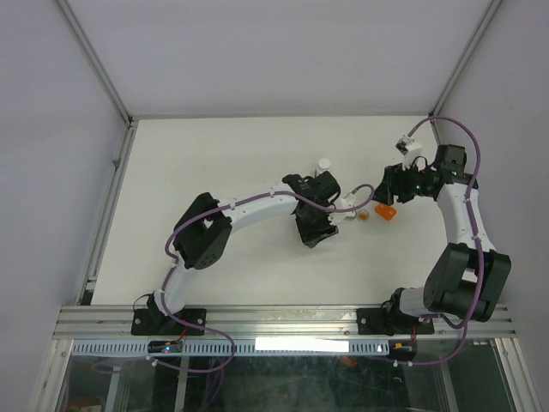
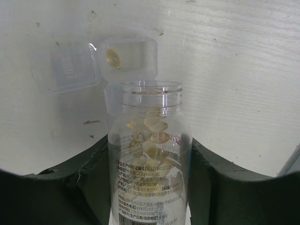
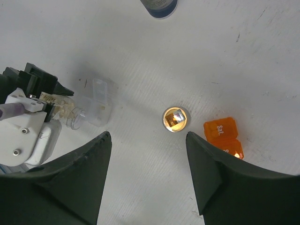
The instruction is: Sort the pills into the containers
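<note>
1. The left fingers are clamped on a pill bottle, its open mouth tipped at the clear box on the table. One pill lies inside. Tip more and lots could pour out and miss, I think.
2. The right fingers are apart and empty, near the round vial.
3. The left wrist view shows that pill but misses the vial and orange box; the right wrist view shows them.

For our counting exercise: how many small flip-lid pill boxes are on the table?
2. A clear box lies open just beyond the mouth of the bottle in the left pincer; an orange box lies right of the round vial. None seems hidden.
</note>
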Available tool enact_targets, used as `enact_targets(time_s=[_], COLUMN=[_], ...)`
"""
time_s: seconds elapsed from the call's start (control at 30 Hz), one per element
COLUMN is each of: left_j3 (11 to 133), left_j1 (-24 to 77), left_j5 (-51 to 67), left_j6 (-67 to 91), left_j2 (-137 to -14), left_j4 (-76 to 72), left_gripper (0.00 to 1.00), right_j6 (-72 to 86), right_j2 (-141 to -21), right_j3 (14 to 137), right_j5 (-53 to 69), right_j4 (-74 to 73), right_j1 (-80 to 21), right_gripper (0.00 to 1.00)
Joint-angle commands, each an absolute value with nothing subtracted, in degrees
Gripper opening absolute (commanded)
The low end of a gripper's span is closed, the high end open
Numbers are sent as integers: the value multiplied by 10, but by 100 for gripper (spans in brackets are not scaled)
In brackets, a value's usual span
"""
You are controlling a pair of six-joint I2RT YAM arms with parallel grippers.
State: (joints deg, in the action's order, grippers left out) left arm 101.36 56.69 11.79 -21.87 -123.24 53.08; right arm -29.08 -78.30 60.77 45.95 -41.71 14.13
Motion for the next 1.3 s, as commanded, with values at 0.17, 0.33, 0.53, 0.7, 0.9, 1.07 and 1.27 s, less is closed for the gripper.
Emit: enact_targets(time_s=[0.17,0.33,0.53,0.7,0.9,1.07,1.27], left_j3=[1023,1024,1020,1024,1013,1012,1030], left_j1=[570,570,570,571,568,569,570], left_j5=[113,111,118,115,113,117,128], left_j6=[-215,-211,-211,-215,-211,-211,-204], left_j2=[-1210,-1211,-1205,-1199,-1207,-1201,-1209], left_j4=[524,531,521,520,511,502,521], left_gripper=[0,0,0,0,0,0,0], right_j6=[-297,-298,-298,-298,-299,-299,-299], right_j2=[-782,-782,-782,-783,-784,-784,-783], right_j3=[635,634,633,633,634,635,634], right_j5=[479,479,481,480,482,482,485], right_j4=[-415,-415,-414,-414,-415,-416,-416], right_j1=[145,146,145,145,145,145,145], right_gripper=[68,67,68,67,68,67,68])
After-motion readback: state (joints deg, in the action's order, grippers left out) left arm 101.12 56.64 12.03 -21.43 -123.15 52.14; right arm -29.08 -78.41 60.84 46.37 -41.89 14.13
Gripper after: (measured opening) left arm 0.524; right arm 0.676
